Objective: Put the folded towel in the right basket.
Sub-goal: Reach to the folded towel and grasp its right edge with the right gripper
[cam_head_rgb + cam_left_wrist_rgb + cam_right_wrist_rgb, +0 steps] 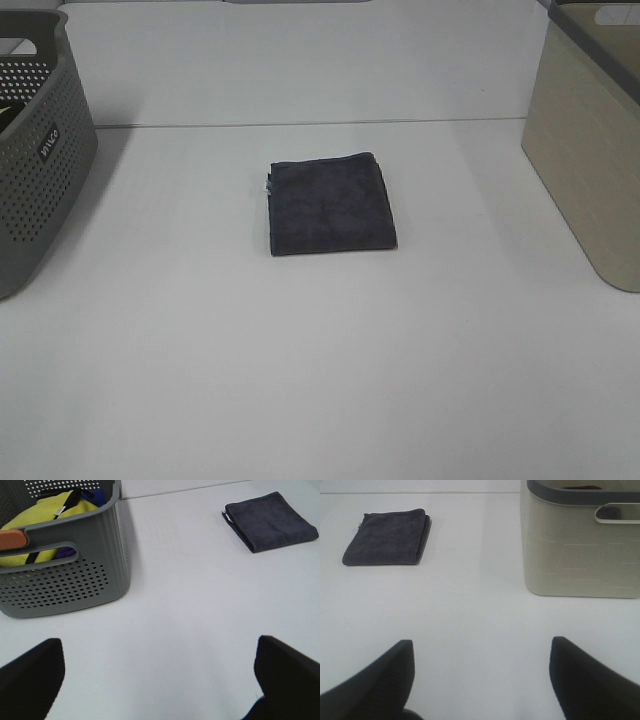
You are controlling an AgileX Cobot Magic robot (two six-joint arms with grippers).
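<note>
A dark grey folded towel (331, 204) lies flat in the middle of the white table. It also shows in the left wrist view (270, 521) and the right wrist view (387, 537). The beige right basket (592, 150) stands at the right edge, also in the right wrist view (580, 550). Neither gripper shows in the high view. My left gripper (160, 680) is open and empty, well short of the towel. My right gripper (480, 680) is open and empty, with the towel and the basket both ahead of it.
A grey perforated basket (40, 150) stands at the left edge; the left wrist view shows it (75, 580) holding yellow and blue cloth. The white table (320, 380) stretches on all sides of the towel.
</note>
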